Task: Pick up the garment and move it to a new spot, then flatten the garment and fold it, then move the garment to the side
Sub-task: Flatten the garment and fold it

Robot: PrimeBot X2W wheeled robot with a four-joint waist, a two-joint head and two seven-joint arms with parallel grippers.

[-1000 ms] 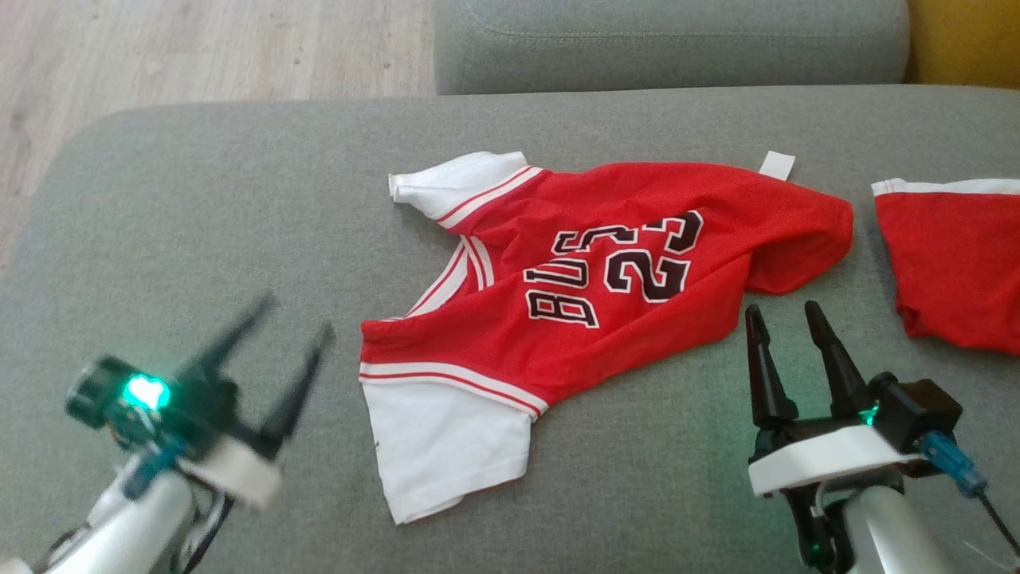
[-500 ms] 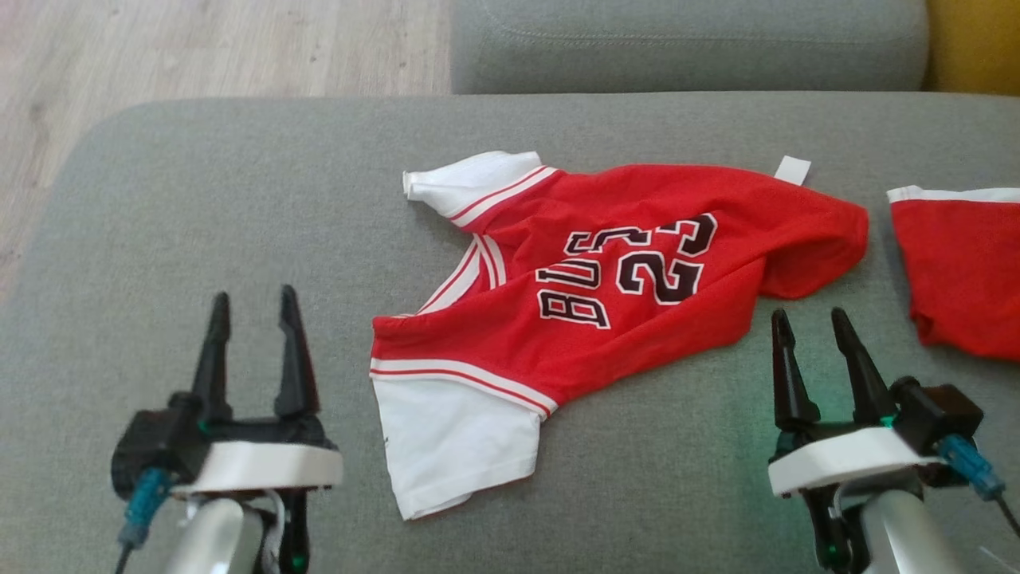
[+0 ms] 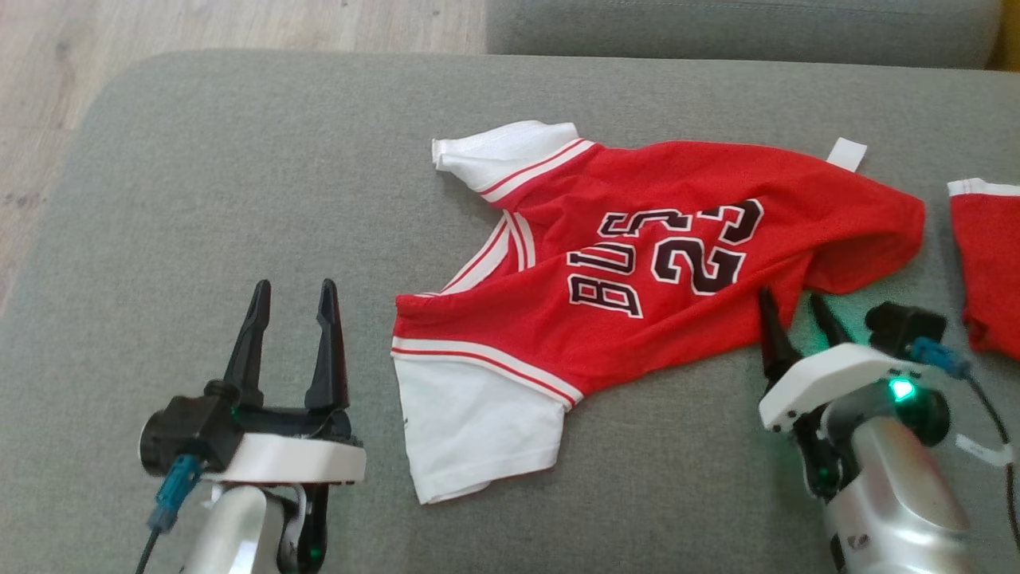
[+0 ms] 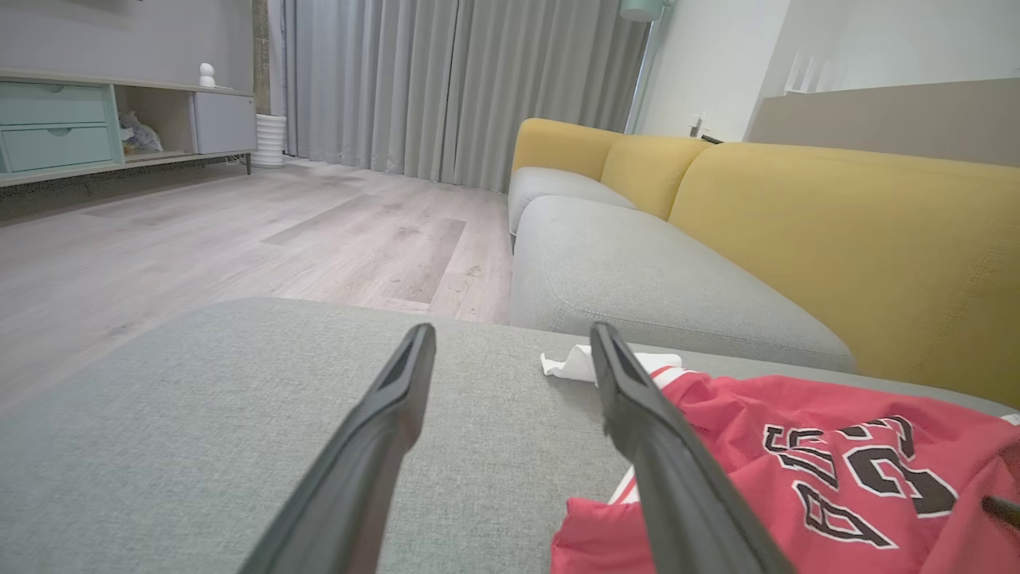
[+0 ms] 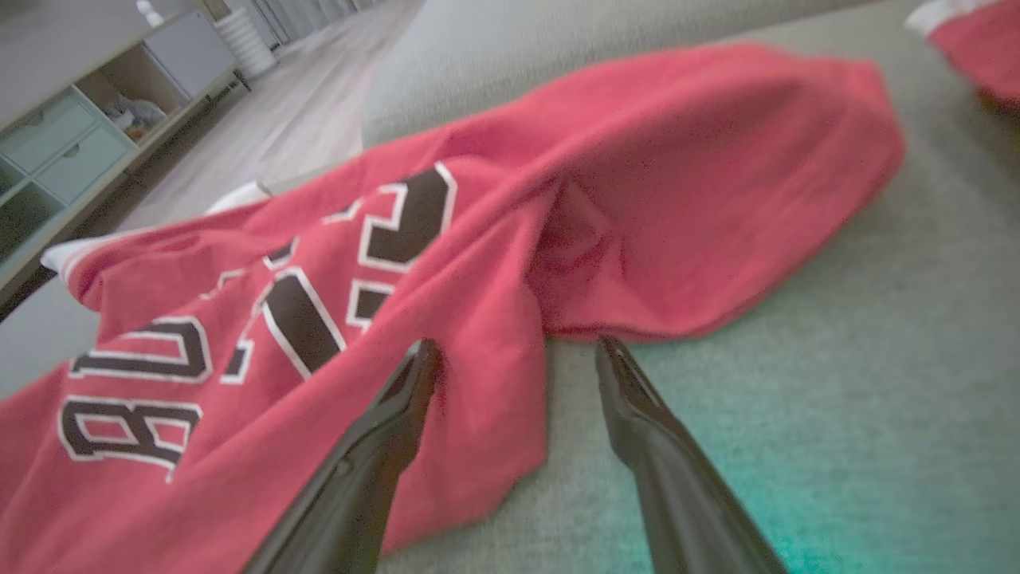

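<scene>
Nearest the robot, the left gripper [image 3: 294,285] stands with its fingers spread over bare grey cushion [image 3: 199,199], just beside the jersey's near white sleeve [image 3: 470,422] but apart from it. The right gripper [image 3: 791,299], also spread, tips down at the jersey's lower hem [image 3: 741,327]. In the right wrist view one fingertip [image 5: 422,359] meets the red cloth while the other lies on the cushion. The red number 23 jersey [image 3: 653,263] lies rumpled across the middle of the cushion, with its far side folded over, so the step in hand looks like the first pick-up. To do it well, the right fingers should probably slide low along the cushion until the hem edge sits fully between them before closing. The left gripper should likely take the sleeve or shoulder seam, so that the cloth lifts evenly and stays clear of the second red garment [image 3: 988,263] at the right. Compared with a second ago, the left gripper has swung from a blurred slant to a steady, straight pose, and the right has leaned forward onto the hem. The jersey keeps its shape, and its shift in the picture comes from the camera moving
</scene>
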